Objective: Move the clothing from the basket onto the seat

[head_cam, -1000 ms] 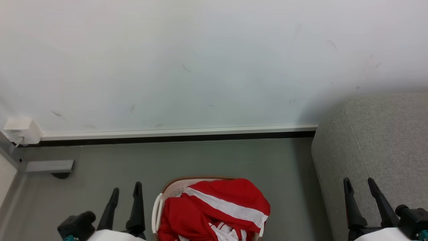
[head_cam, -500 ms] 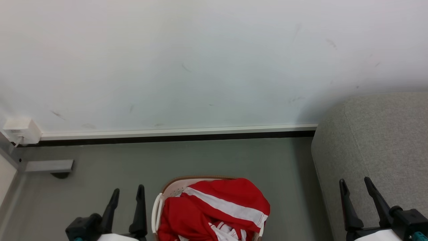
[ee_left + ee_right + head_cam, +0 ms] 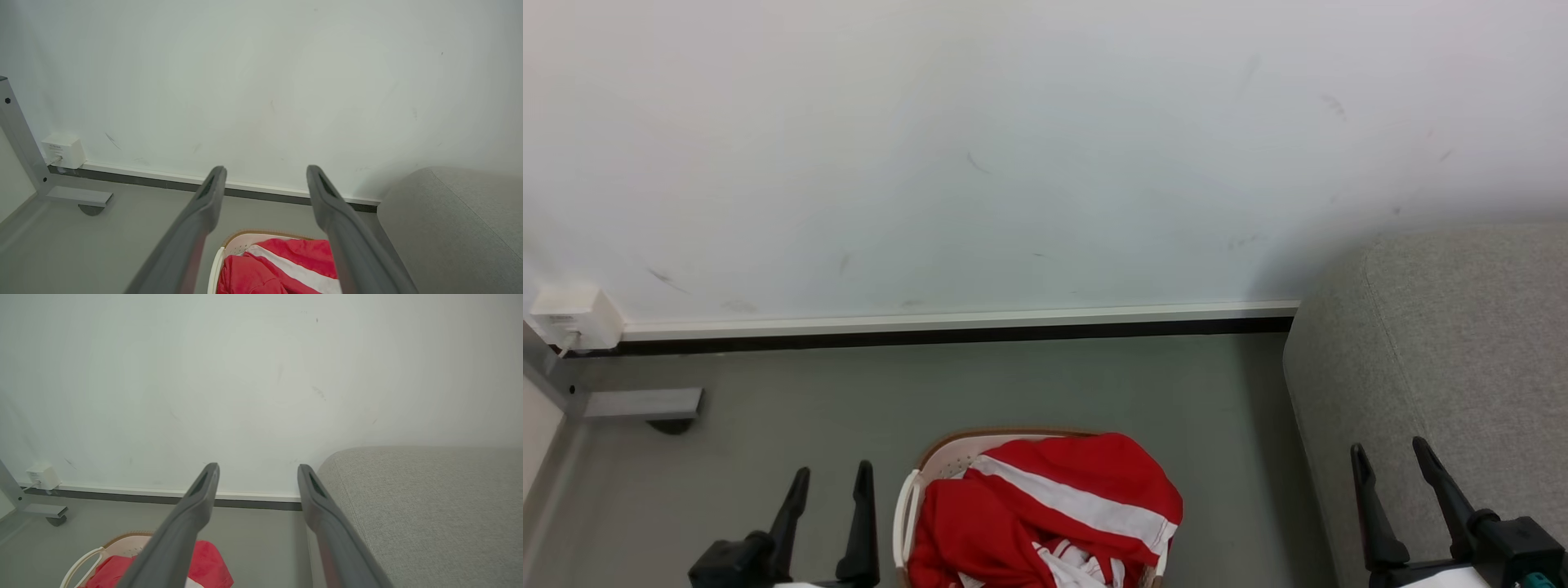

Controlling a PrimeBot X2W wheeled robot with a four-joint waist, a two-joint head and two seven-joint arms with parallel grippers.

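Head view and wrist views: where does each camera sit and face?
Head view: on the head, facing forward-down at basket, clothing, seat; left pincer and right pincer at lower corners.
Left wrist view: on that wrist, facing the wall along its open fingers.
Right wrist view: same, seat at right.
Shared: all show basket, clothing, seat.

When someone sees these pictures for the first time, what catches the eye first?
The bright red clothing with a white stripe, piled in the cream basket on the grey floor at the bottom centre. Then the large grey seat at the right.
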